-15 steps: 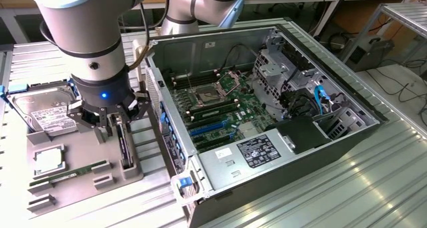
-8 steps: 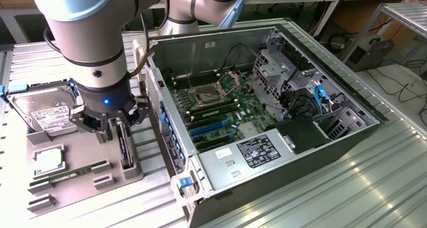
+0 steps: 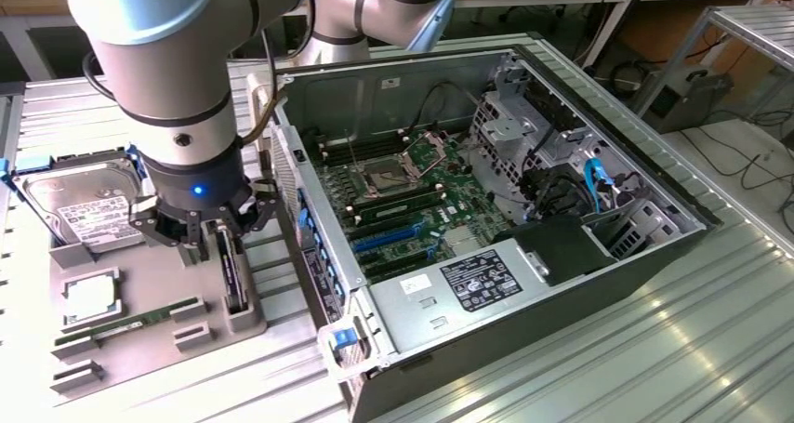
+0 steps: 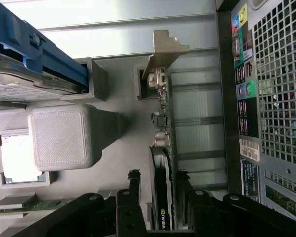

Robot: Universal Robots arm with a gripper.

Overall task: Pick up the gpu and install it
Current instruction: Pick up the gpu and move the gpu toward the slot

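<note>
The gpu (image 3: 231, 279) (image 4: 163, 128) stands on its thin edge in a slot of the gray tray (image 3: 149, 339) (image 4: 130, 133) on the table, just beside the computer case (image 3: 496, 358) (image 4: 281, 98). Its long side runs along the case. Its silver end points toward the hard drive (image 3: 87, 209) (image 4: 19, 86). The pincer (image 3: 208, 246) (image 4: 158, 175) is right over the fan end. It is open, with one finger on each side of the card, and it holds nothing.

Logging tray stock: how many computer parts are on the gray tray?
4: hard drive at the far end, processor chip midway, memory stick nearest, graphics card on edge at the pincer. The arm may hide more.
</note>
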